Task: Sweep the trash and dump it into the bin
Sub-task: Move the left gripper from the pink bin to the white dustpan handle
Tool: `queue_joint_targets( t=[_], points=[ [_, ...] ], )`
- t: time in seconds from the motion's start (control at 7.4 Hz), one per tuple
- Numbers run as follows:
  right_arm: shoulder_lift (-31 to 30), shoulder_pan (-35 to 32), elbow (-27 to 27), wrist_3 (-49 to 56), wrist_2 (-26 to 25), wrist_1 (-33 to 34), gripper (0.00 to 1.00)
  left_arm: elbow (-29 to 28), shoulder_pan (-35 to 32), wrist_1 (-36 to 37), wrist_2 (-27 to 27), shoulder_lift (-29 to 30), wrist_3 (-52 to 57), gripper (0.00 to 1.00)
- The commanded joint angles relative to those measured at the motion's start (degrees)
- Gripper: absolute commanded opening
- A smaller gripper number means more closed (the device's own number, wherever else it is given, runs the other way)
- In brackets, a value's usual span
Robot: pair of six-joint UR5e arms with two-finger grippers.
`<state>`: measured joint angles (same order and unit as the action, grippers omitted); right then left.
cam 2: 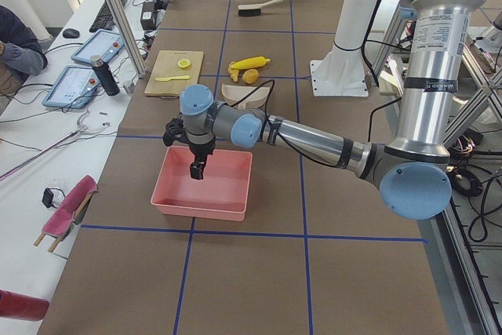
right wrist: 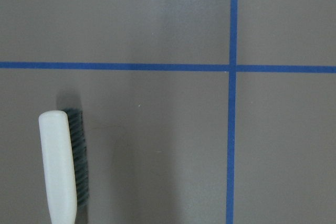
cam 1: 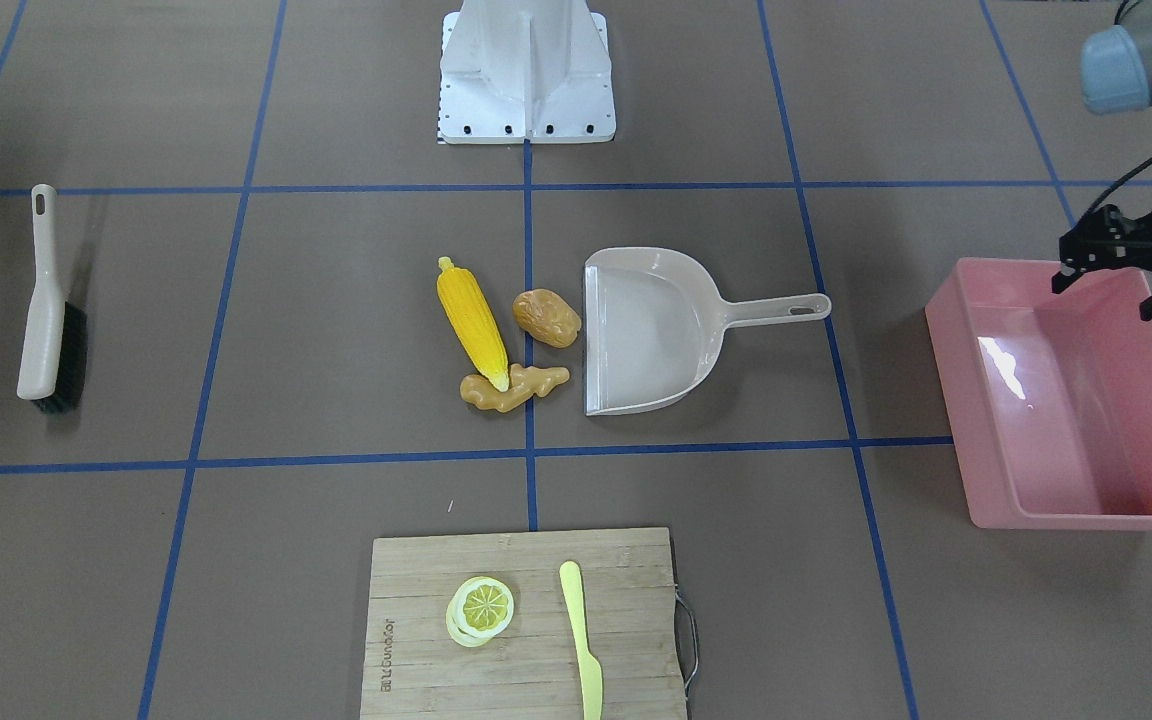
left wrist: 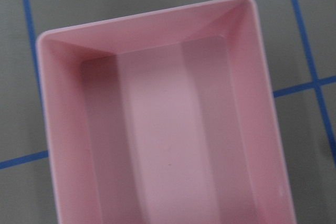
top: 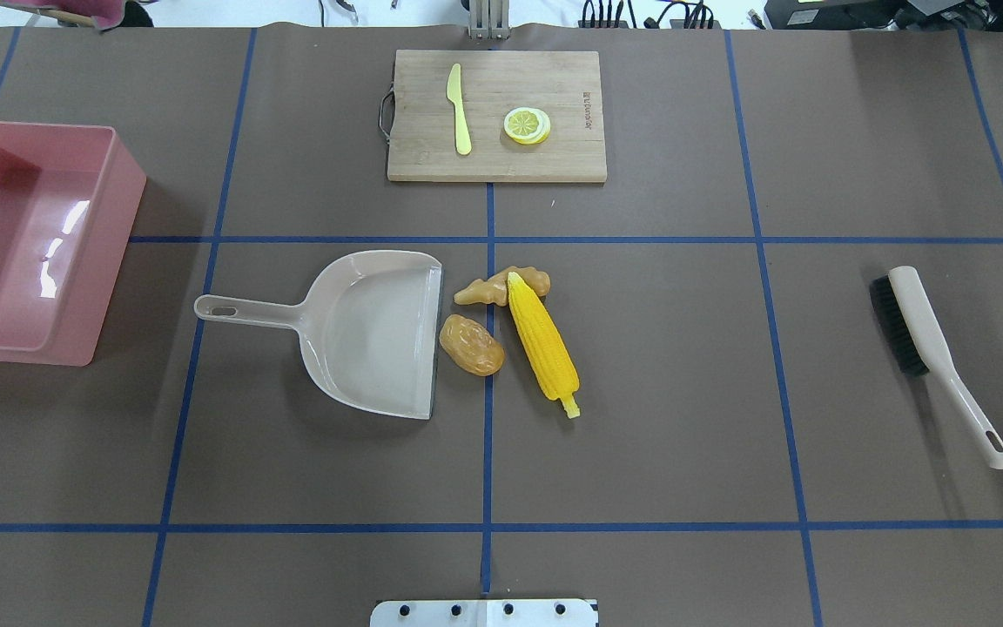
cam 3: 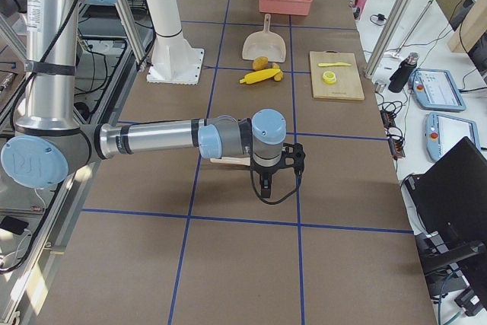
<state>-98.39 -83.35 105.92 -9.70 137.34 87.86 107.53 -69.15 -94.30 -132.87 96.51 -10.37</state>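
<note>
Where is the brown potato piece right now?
In the overhead view the potato lies between the dustpan, whose open edge is on its left, and the corn cob on its right.

The left arm (cam 2: 314, 139) and right arm (cam 3: 152, 138) were silver tubes with pale blue joint caps (cam 2: 414, 191) and black cables (cam 1: 1151, 160). The left claw (cam 1: 1106, 297) and right claw (cam 3: 264, 184) were black. Their white pedestal (cam 1: 526, 80) showed dark screws (cam 1: 508, 129).
</note>
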Motion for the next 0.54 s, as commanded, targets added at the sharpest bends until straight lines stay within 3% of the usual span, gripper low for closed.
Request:
queue_joint_targets(
  t=[0.0,0.14,0.41],
  points=[
    [-4.6,10.2,8.6,-9.1,-3.3,-0.1,1.0,4.2,9.3,-0.1,3.6,1.7,0.4,0.98],
    [-5.7,14.7,9.6,-10.8,-5.6,-2.7,1.0,3.7,13.8,0.0,8.5,5.1,0.6,0.98],
    [-9.7,21.0,9.0,-14.9,-9.1,-13.2,1.0,5.6,14.8,0.1,8.7,6.0,1.8,0.98]
  ],
)
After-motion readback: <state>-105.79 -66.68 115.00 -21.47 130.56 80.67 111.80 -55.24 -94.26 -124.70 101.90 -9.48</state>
